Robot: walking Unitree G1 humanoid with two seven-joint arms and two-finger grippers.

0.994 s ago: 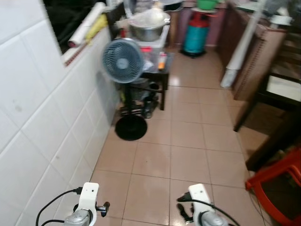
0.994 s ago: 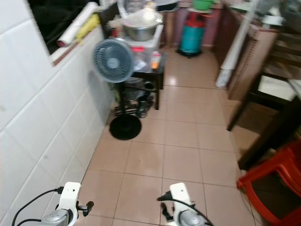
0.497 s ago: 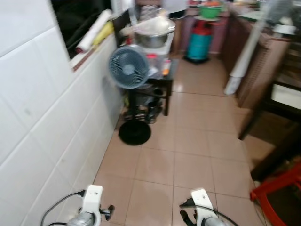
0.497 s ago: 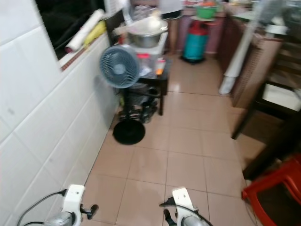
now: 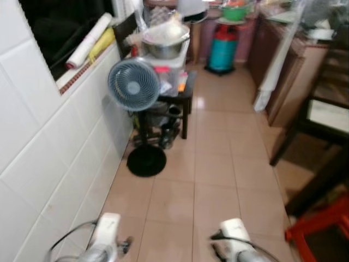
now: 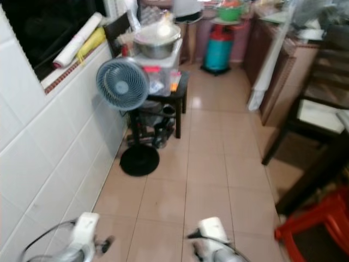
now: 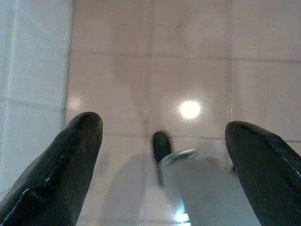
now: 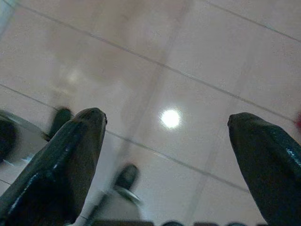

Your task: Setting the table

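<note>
Both sets of jaws are released and carry nothing. In the left wrist view the left gripper has its two black fingers spread wide over bare floor tiles, with the white tiled wall along one side. In the right wrist view the right gripper is spread just as wide above the same glossy tiles, where a ceiling light glints.

Seen from the head, both arms are held low and forward at the near edge, blurred: the left arm close to the white wall, the right arm over the open floor, the two level with each other and well apart.

The floor is pinkish-beige tile running away down a narrow room. Along the robot's left, the white tiled wall rises to a dark window opening with a rolled white sheet lying on its sill. Farther ahead a pedestal fan stands on a round black base, just in front of a small dark table that carries clear plastic containers and a large metal pot. At the far end stands a teal gas cylinder with a red top.

On the robot's right is a brown cabinet with a white roll leaning against it, then the dark wooden dining table, of which little more than the frame and legs can be seen, and a red plastic stool nearest the robot. No tableware can be made out on that table.
</note>
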